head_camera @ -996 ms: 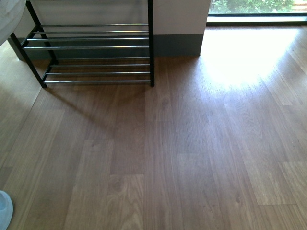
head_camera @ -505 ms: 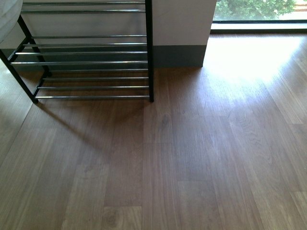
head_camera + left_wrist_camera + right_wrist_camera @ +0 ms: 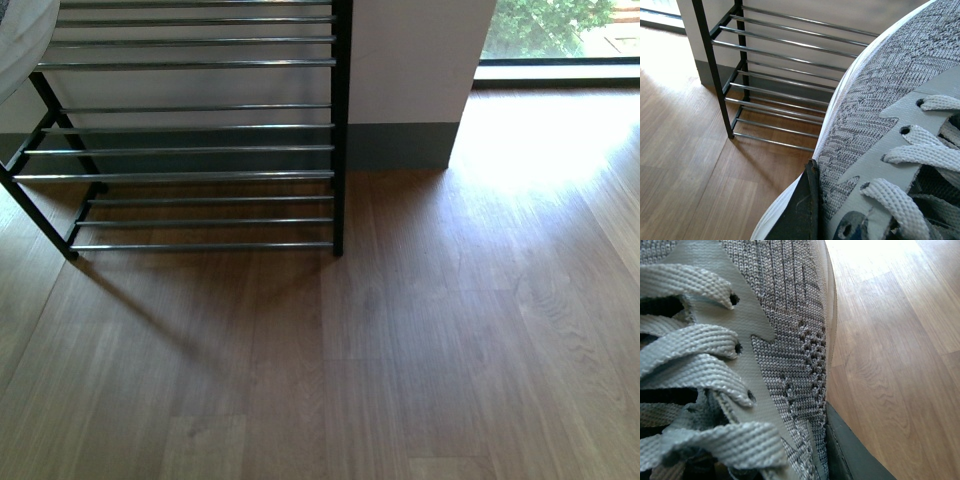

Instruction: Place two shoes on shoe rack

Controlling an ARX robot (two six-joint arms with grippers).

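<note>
The shoe rack (image 3: 200, 130), a black frame with silvery rods, stands against the wall at the upper left of the front view, and no shoe shows on it. My left gripper (image 3: 826, 220) is shut on a grey shoe (image 3: 880, 85) with white laces and a white sole. One dark finger (image 3: 802, 210) presses its side, and the shoe rack (image 3: 775, 90) shows beyond its toe. My right gripper (image 3: 812, 455) is shut on a second grey shoe (image 3: 785, 315). Its dark finger (image 3: 845, 452) lies along the knit side. Neither arm shows in the front view.
Wooden floor (image 3: 400, 350) stretches in front of the rack. A white wall with a grey skirting (image 3: 400, 145) sits just right of the rack. A sunlit window (image 3: 560, 30) is at the far right. A pale rounded shape (image 3: 18, 45) cuts the front view's top left corner.
In the front view the rack has grown larger and slid lower and to the right, so the view has come closer to it. More upper rods now show.
</note>
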